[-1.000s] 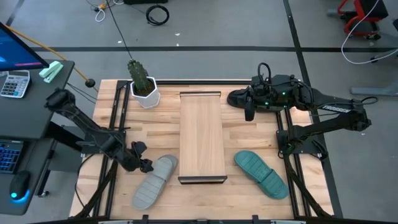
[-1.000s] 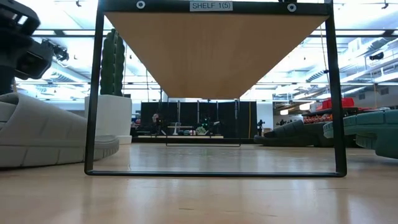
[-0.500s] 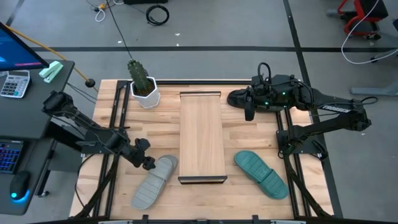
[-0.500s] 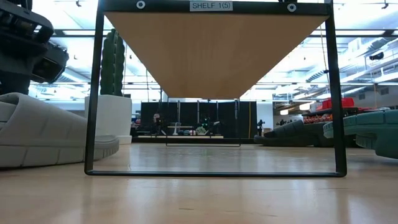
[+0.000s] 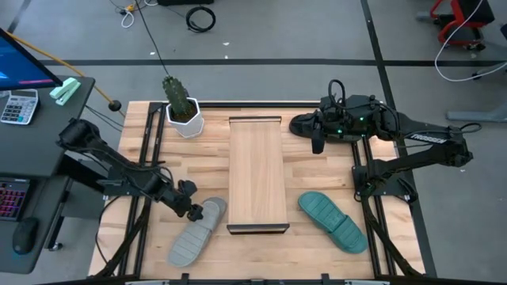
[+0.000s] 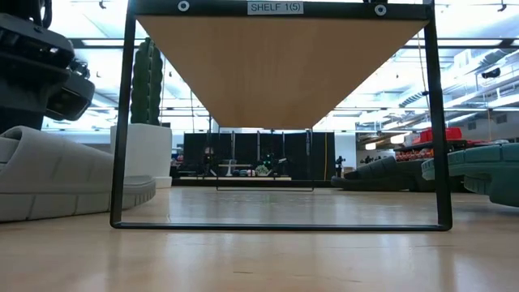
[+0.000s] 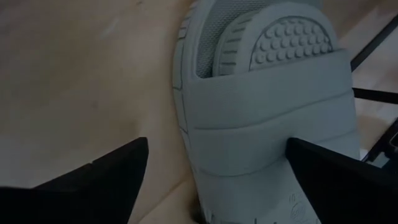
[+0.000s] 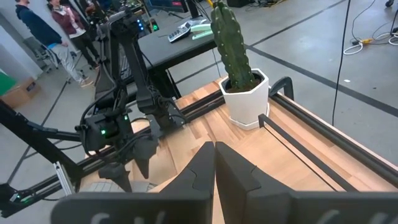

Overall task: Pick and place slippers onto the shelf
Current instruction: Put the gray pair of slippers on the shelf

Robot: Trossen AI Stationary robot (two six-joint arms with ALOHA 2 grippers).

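Slippers lie on three parts of the slatted wooden worktop. Nearest the front edge in the high view, the light grey slipper rests at an angle just left of the shelf, its strap end toward the shelf's front corner. The teal green slipper rests on the opposite side, also angled, close to the shelf's front right corner. The shelf itself is a long light-wood board between them, with thin dark rails at its short ends; the low view shows a label reading "SHELF 1(5)" on the front frame.

The left end effector is positioned over the strap end of the light grey slipper. In the left wrist view its fingers are spread wide, one on each side of the ribbed strap, not closed on it.

Farther back, a potted cactus in a white pot stands near the rear left corner. The right end effector waits at the rear right with its fingers closed together. The black slipper lies just beside it.
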